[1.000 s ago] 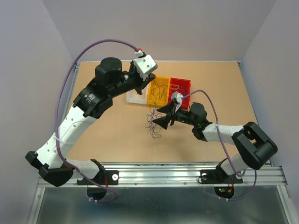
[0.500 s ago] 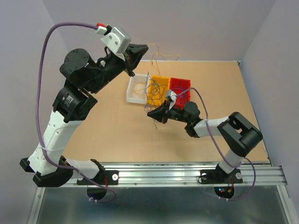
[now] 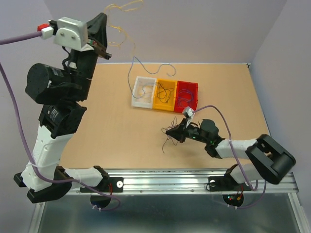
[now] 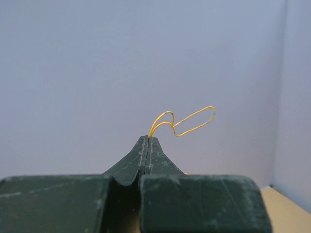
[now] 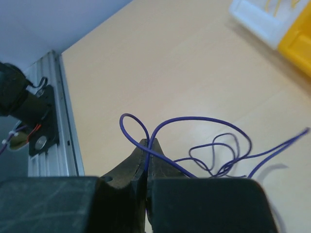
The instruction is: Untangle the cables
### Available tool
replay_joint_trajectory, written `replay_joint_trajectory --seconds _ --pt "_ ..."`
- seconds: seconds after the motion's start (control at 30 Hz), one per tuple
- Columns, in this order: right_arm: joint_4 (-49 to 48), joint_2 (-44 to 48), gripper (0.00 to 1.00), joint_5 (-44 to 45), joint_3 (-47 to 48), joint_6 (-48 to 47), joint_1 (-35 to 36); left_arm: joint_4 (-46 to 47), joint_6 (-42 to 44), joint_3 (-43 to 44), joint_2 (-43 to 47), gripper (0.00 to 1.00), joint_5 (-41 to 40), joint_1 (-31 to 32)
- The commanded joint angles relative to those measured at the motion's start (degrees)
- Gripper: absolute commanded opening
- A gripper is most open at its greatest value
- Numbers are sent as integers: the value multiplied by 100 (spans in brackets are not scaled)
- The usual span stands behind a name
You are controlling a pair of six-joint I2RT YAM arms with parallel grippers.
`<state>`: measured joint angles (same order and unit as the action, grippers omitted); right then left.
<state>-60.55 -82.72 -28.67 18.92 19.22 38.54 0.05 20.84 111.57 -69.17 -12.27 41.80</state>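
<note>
Hair-thin, light, springy; left gripper (image 4: 147, 140) clamps the yellow cable (image 4: 194, 114) high at eleven o'clock; right gripper (image 5: 147, 144) pinches the purple cable (image 5: 194, 117) by its loop, six o'clock of the bins (image 3: 165, 108).

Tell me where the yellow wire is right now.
In the top view the yellow wire curls in the air at upper left, pinched in the raised left tool, up and left of the white bin.

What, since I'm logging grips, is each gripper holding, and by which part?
Left gripper: yellow wire, pinched where two strands meet. Right gripper: purple wire, pinched at a loop's base.
</note>
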Motion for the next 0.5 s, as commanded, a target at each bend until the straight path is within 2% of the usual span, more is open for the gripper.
replay_joint_trajectory --seconds 0.0,0.03,0.1,0.17,0.2,0.23,0.27,0.33,0.47 --pt "2192 1116 1 1141 217 -296 57 1006 650 -283 210 0 -672 21" --pt "2658 1265 1 1222 226 -288 57 927 606 -381 254 0 -567 21" --pt "2724 1738 1 1345 51 -174 57 943 605 -739 290 0 -451 21" --pt "2829 1986 1 1591 -28 37 57 1198 754 -899 211 0 -862 21" --pt "3082 2127 8 1618 -11 72 57 1381 885 -1048 141 0 -960 12" --pt "3207 2154 50 1575 33 21 57 1392 921 -1102 123 0 -926 12" --pt "3286 2181 66 1488 68 -76 65 1366 913 -1146 105 0 -926 12" --pt "3087 2260 87 1355 42 -382 57 1252 791 -1260 149 0 -524 12" --pt "2962 2382 92 1320 278 -734 57 909 431 -1313 245 0 -172 12"
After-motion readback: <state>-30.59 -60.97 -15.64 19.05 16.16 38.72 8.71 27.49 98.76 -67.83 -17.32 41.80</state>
